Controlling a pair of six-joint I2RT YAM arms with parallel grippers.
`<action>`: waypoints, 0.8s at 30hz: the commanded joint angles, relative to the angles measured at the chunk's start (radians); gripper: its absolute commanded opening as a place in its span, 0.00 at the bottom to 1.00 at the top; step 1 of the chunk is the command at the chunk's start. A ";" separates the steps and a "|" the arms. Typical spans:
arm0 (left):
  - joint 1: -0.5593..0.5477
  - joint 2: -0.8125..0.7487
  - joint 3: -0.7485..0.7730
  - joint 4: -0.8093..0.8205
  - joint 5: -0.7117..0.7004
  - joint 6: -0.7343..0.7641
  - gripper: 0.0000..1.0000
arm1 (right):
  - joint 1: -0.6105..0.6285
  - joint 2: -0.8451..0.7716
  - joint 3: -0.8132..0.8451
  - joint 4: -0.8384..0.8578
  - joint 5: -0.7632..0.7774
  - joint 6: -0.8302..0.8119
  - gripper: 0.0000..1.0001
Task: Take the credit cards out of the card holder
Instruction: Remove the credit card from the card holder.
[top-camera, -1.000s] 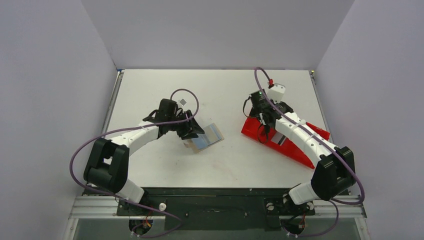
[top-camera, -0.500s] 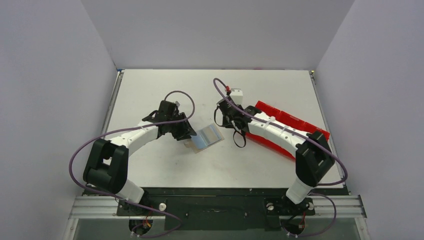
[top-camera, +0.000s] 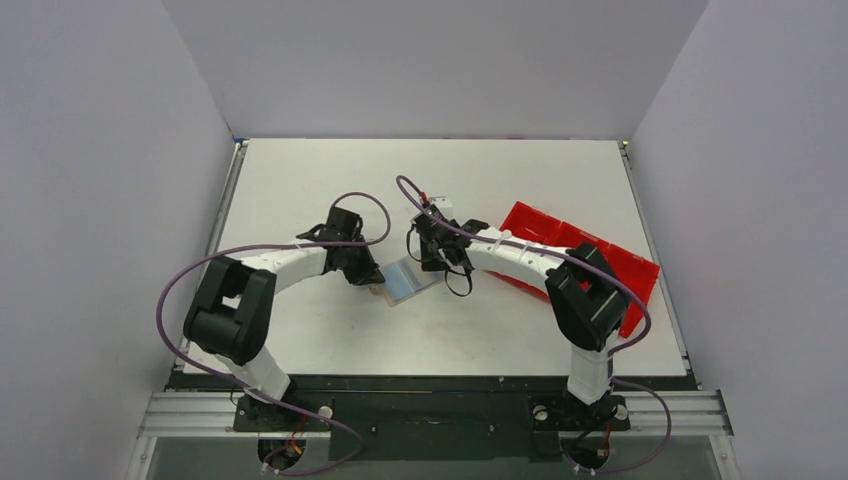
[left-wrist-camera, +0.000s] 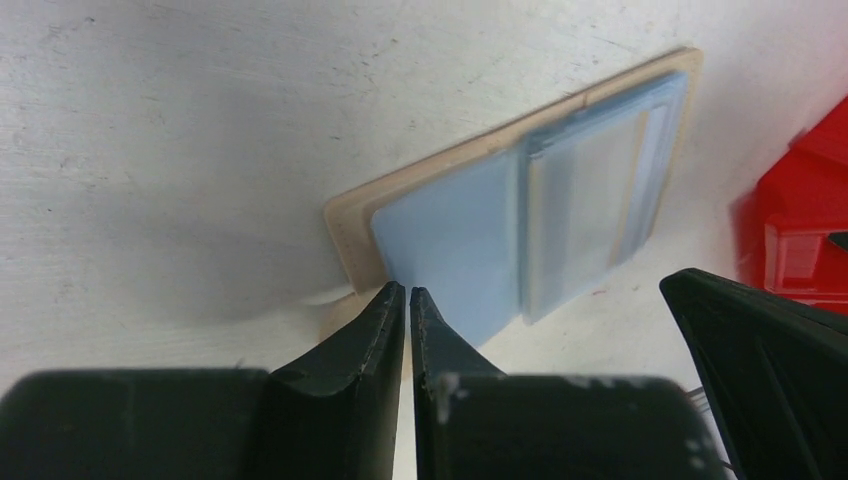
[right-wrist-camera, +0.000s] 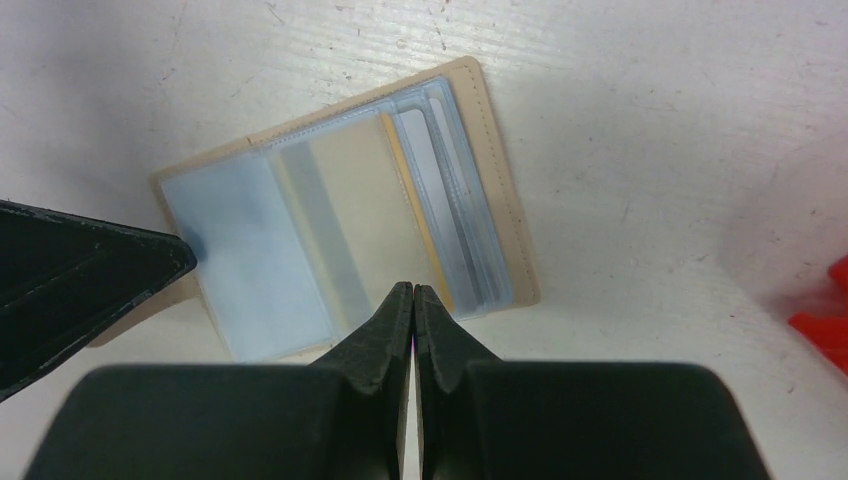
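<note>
The tan card holder (top-camera: 408, 282) lies open and flat on the table, its clear sleeves facing up. Inside, the left half is light blue, and the right half has clear and pale blue pockets. My left gripper (top-camera: 371, 276) rests at the holder's left edge (left-wrist-camera: 345, 225), its fingertips (left-wrist-camera: 408, 292) nearly together, and nothing shows between them. From the other side my right gripper (top-camera: 438, 264) comes in, shut, tips (right-wrist-camera: 413, 290) over the holder's near edge by the orange-edged sleeve (right-wrist-camera: 415, 225).
A red compartment tray (top-camera: 612, 258) lies at the right, behind the right arm; a corner of the tray (left-wrist-camera: 800, 215) also shows in the left wrist view. Each wrist view catches the other gripper's dark body at its edge.
The right arm swung left from the red tray to the holder and shut its jaws. The left gripper closed from partly open and settled at the holder's left edge.
</note>
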 joint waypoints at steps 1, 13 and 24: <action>0.003 0.036 0.022 0.032 -0.032 0.005 0.05 | 0.014 0.031 0.044 0.053 -0.015 -0.004 0.00; 0.003 0.100 0.042 0.015 -0.052 0.008 0.01 | 0.016 0.094 0.046 0.060 -0.009 -0.003 0.00; 0.003 0.109 0.047 0.009 -0.053 0.011 0.00 | 0.018 0.087 0.019 0.071 0.030 0.009 0.00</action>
